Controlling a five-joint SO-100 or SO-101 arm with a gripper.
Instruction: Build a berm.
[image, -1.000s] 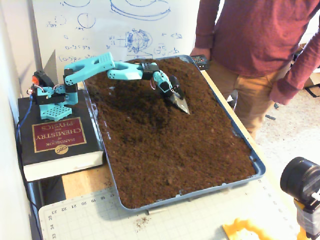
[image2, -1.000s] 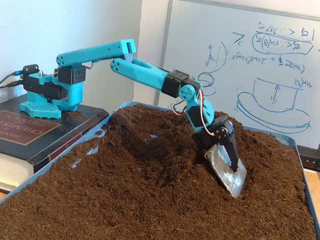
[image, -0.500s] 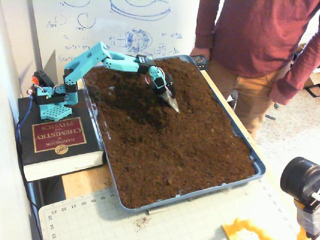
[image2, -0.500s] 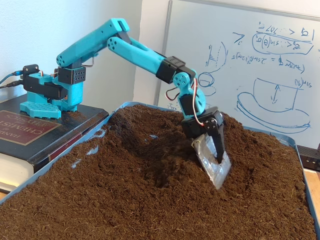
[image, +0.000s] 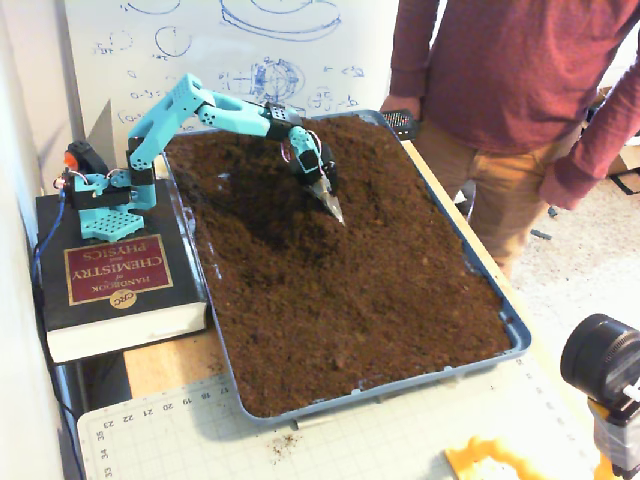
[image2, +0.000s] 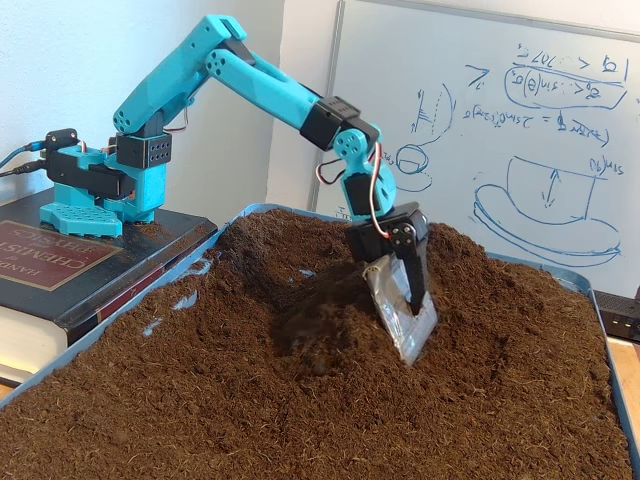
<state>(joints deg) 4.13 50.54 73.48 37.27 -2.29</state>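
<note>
Loose dark brown soil fills the blue tray (image: 515, 335) (image2: 170, 285). A raised ridge of soil, the berm (image: 375, 165) (image2: 510, 285), runs along the far side of the tray, to the right of my gripper in both fixed views. A darker hollow (image: 255, 215) (image2: 320, 330) lies to the gripper's left. My teal arm reaches down from the left. Its gripper (image: 333, 210) (image2: 412, 345) points down with the tip in the soil at the ridge's foot. It looks shut, its black finger lying flat against a silvery scoop blade.
The arm's base (image: 100, 195) stands on a thick book (image: 115, 275) left of the tray. A person (image: 500, 100) stands at the tray's right edge. A whiteboard (image2: 500, 120) is behind. A camera lens (image: 605, 365), a cutting mat (image: 380, 440) and a yellow part (image: 490, 462) lie in front.
The gripper has dragged through the soil toward the arm's base, leftward in both fixed views. The elbow has risen and the arm folded in. The hollow has stayed in place.
</note>
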